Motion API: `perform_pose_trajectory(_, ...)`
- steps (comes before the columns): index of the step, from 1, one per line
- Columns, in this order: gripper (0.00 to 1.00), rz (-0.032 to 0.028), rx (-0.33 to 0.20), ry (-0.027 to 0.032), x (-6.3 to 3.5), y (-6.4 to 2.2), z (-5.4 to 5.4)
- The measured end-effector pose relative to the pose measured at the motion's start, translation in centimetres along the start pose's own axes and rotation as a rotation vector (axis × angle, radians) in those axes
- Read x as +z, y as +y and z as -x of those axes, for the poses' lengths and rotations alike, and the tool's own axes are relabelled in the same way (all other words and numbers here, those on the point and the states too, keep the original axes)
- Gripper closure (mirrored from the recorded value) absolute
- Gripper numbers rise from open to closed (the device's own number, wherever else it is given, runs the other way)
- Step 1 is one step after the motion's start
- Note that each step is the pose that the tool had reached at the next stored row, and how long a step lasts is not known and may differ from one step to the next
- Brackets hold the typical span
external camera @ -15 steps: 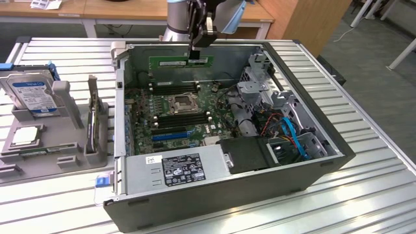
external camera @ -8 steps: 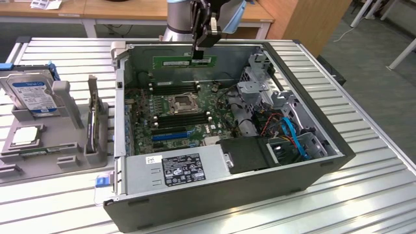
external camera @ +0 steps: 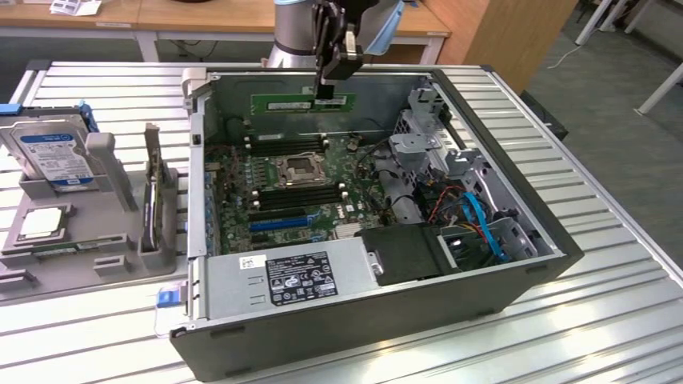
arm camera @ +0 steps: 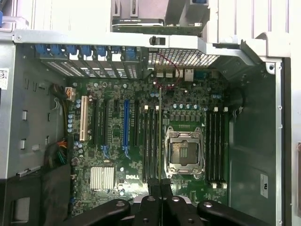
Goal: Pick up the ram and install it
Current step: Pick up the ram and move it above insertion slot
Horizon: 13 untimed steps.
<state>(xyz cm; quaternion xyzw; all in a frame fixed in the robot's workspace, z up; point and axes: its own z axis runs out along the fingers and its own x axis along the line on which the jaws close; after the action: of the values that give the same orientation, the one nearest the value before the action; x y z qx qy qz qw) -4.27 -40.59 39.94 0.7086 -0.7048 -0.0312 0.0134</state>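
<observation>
The arm (external camera: 297, 32) reaches straight down, its tool (external camera: 333, 90) clamped shut.

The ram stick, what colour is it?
The ram is green with a pale label, seen best in the exterior view.

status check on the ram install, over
gripper shut on the ram. ram held level above the open case, over the motherboard, not seated. nothing seen between it and the black slots.
</observation>
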Motion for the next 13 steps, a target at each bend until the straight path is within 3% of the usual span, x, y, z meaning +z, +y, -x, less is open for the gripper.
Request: perform_pose_trajectory(13,0.89,-0.0017,0.0,0.0001,1.45,-0.09,-0.1)
